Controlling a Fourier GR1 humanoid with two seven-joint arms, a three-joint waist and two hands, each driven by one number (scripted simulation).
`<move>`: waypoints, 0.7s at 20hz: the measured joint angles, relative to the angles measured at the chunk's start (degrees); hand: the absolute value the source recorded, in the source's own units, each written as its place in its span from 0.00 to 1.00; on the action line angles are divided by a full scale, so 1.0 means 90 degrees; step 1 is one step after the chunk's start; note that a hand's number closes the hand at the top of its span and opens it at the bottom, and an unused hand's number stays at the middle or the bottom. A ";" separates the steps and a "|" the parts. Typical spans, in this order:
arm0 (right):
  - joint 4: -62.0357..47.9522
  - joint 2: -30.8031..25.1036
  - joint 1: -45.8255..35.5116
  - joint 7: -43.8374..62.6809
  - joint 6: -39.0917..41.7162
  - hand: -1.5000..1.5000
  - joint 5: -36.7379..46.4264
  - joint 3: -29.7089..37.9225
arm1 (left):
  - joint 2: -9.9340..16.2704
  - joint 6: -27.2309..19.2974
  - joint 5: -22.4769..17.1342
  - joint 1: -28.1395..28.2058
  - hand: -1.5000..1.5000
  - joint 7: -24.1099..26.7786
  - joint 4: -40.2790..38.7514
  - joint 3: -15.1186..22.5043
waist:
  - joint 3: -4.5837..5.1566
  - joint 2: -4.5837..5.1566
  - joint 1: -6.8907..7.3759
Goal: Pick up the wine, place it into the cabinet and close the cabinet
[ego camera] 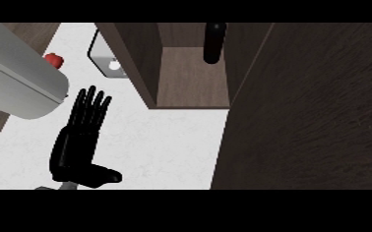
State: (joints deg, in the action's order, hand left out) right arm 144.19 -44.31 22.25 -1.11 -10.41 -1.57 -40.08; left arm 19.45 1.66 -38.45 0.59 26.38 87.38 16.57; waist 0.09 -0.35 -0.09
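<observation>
**One bottle in the cabinet, one hand in view**

You have a single hand showing: the left hand (pixel 78 137), low on the white counter (pixel 167 142), fingers straight and pointing up the view, thumb stuck out to its right. It holds nothing and touches none of the things around it. Your right hand does not show anywhere.

Count one wine bottle (pixel 214 42), dark and upright, standing at the back of the cabinet (pixel 193 81), well up and to the right of your left hand. It sits on the cabinet's brown floor, just beside the right inner wall.

One cabinet door (pixel 298 113) stands open, a broad dark wooden panel filling the right-hand part of the view, from the top of the scene to the bottom. It stands between that side of the view and the bottle.

Above your fingertips and a little right lies one white, dark-rimmed object (pixel 108 56) against the cabinet's left wall; you cannot tell what it is. Up and left of the hand, one large grey rounded body (pixel 29 86) crosses the corner, with one small red thing (pixel 53 60) at its upper edge.
</observation>
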 measured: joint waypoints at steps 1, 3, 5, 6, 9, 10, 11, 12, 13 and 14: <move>-0.0001 -0.0021 -0.0003 -0.0004 0.0035 1.00 0.0000 -0.0042 | 0.0105 0.0077 -0.0059 0.0054 0.00 -0.0003 0.0031 -0.0114 | 0.0002 -0.0001 -0.0002; -0.0009 -0.0046 0.0013 -0.0034 0.0077 1.00 0.0006 -0.0146 | 0.0281 0.0245 -0.0159 0.0129 0.00 0.0014 0.0018 -0.0328 | 0.0003 -0.0003 -0.0018; -0.0016 -0.0036 -0.0052 0.0035 0.0093 1.00 0.0016 -0.0214 | 0.0440 0.0430 -0.0290 0.0269 0.00 0.0024 0.0089 -0.0522 | 0.0005 -0.0001 0.0003; -0.0016 -0.0034 -0.0106 0.0081 0.0106 1.00 0.0019 -0.0220 | 0.0503 0.0531 -0.0339 0.0317 0.00 0.0049 0.0074 -0.0607 | 0.0006 0.0004 0.0014; -0.0013 -0.0024 -0.0265 0.0238 0.0138 1.00 0.0028 -0.0254 | 0.0728 0.0692 -0.0487 0.0443 0.00 -0.0056 0.0201 -0.0826 | 0.0007 0.0011 0.0045; -0.0012 -0.0020 -0.0325 0.0305 0.0153 1.00 0.0031 -0.0268 | 0.0790 0.0778 -0.0514 0.0474 0.00 -0.0045 0.0184 -0.0897 | 0.0009 0.0014 0.0050; -0.0006 -0.0030 -0.0363 0.0348 0.0164 1.00 0.0034 -0.0278 | 0.0855 0.0860 -0.0541 0.0464 0.00 -0.0039 0.0123 -0.0981 | 0.0010 0.0016 0.0039; -0.0001 -0.0040 -0.0404 0.0389 0.0179 1.00 0.0035 -0.0277 | 0.0951 0.0914 -0.0629 0.0471 0.00 -0.0114 0.0170 -0.1074 | 0.0011 0.0015 0.0047; -0.0004 -0.0028 -0.0455 0.0439 0.0194 1.00 0.0039 -0.0311 | 0.0995 0.0984 -0.0669 0.0475 0.00 -0.0139 0.0142 -0.1121 | 0.0012 0.0017 0.0048; -0.0014 0.0015 -0.0524 0.0500 0.0194 1.00 0.0041 -0.0324 | 0.1045 0.1065 -0.0699 0.0527 0.00 -0.0155 0.0153 -0.1152 | 0.0014 0.0019 0.0067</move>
State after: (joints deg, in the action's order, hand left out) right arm 144.07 -44.17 17.53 3.38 -8.67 -1.20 -43.00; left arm 28.86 11.24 -44.74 5.34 24.98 88.76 6.20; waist 0.22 -0.18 0.52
